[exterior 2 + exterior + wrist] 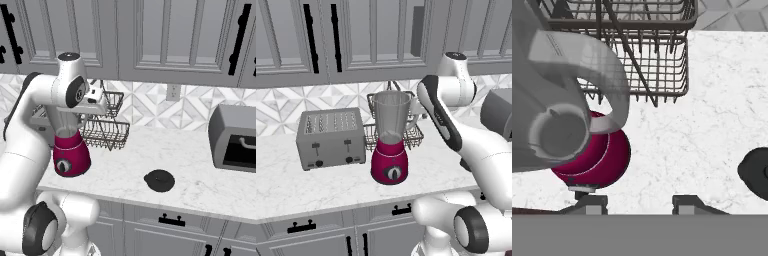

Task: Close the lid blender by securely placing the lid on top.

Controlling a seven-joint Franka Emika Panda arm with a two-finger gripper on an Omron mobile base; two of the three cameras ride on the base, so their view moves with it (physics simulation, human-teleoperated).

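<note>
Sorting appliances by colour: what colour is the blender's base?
Magenta: the blender base shows best in the left base view.

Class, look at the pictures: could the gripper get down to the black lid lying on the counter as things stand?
Probably yes: the lid lies alone on bare counter, right of the blender, and nothing shows between it and the empty gripper.

arm (pixel 476 145): glossy white rounded links
joints: dark grey round caps, black band along forearm
gripper (pixel 632 202): two small dark grey finger tips
</note>
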